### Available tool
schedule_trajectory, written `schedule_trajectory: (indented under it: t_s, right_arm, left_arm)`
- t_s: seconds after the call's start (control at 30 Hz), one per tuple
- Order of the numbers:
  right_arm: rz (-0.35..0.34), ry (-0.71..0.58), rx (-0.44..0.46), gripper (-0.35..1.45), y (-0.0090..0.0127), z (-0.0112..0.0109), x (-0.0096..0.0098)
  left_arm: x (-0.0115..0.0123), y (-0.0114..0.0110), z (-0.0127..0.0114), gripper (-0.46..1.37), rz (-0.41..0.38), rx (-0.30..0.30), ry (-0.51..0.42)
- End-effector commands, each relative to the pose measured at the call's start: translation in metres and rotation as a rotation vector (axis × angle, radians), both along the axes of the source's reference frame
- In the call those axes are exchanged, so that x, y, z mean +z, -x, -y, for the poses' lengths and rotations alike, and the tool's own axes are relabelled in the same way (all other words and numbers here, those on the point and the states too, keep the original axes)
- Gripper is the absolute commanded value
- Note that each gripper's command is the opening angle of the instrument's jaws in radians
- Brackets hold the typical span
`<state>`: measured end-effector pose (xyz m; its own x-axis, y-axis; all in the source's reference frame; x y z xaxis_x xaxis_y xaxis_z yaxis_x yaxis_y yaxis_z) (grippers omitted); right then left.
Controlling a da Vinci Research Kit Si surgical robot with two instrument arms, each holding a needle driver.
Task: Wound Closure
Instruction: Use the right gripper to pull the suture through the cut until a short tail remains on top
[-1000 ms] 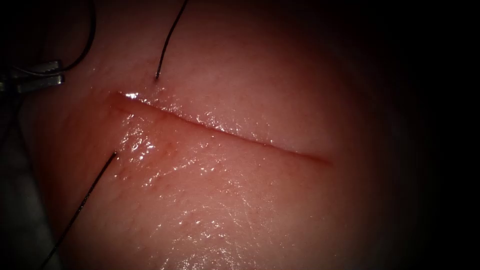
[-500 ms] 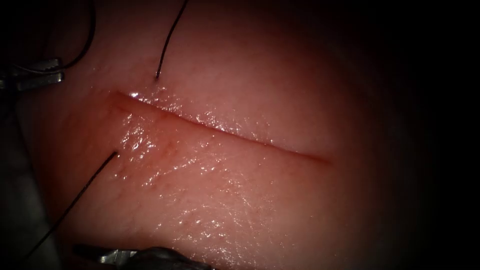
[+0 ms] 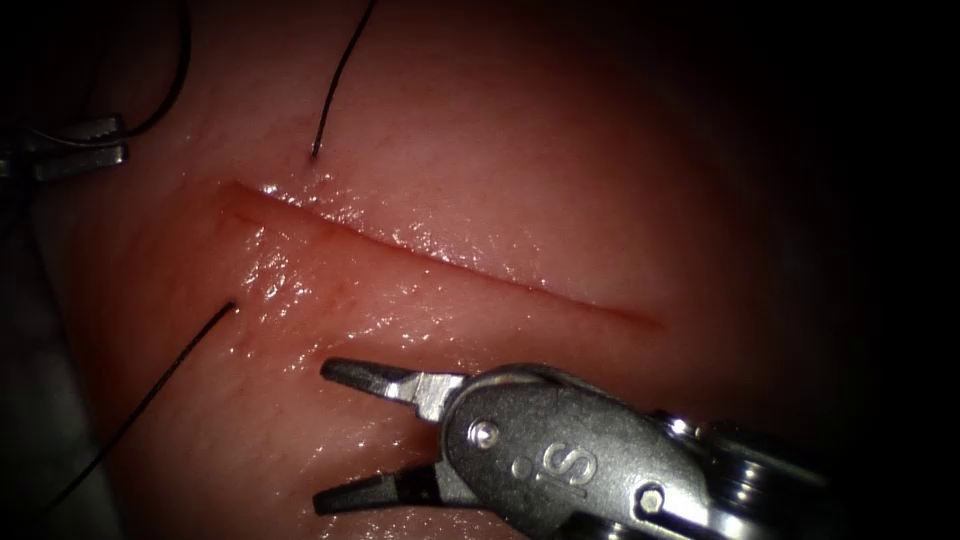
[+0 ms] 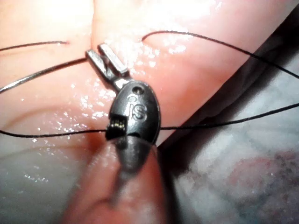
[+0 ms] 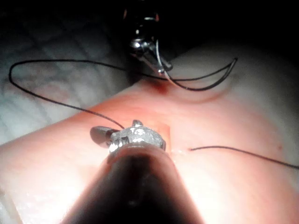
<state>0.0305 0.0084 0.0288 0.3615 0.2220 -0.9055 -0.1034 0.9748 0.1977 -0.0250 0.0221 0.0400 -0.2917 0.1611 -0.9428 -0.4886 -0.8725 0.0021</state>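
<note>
The tissue (image 3: 560,200) carries a long slanting cut (image 3: 450,265). Near the cut's left end, dark thread (image 3: 340,80) goes into the tissue on the far side and comes out on the near side as a second strand (image 3: 160,385). My left tool (image 3: 118,142) sits at the far left, over the tissue near its edge. It is shut on the curved needle (image 5: 205,87) near one end, and the needle is outside the tissue. The needle (image 4: 42,74) runs out sideways from the left tool (image 4: 96,50). My right tool (image 3: 325,435) hovers over the tissue on the near side of the cut, jaws open, holding nothing.
Slack thread (image 5: 46,60) loops over the pale cloth (image 4: 243,154) beside the tissue. Another strand (image 4: 210,42) curves across the tissue near the left tool. Wet glints lie along the cut (image 3: 270,285).
My right tool came in from the lower edge and moved up over the tissue, its jaws open. The left tool and the thread stayed almost still.
</note>
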Motion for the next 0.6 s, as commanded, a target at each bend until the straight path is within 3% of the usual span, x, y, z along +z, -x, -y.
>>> schedule_trajectory:
  t_s: [0.03, 0.27, 0.6]
  right_arm:
    - [-0.001, 0.017, -0.013, 1.37, -0.0001, -0.0003, 0.0006]
    - [-0.028, 0.103, -0.071, 1.34, -0.0021, -0.0021, 0.0038]
    - [-0.053, 0.156, -0.106, 1.32, -0.0049, -0.0023, 0.0071]
  left_arm:
    - [-0.0002, -0.0001, 0.0000, -0.35, 0.001, 0.009, -0.003]
    - [-0.0003, -0.0002, 0.0002, -0.35, 0.000, 0.012, -0.004]
    - [-0.0004, -0.0004, 0.0003, -0.35, 0.000, 0.014, -0.004]
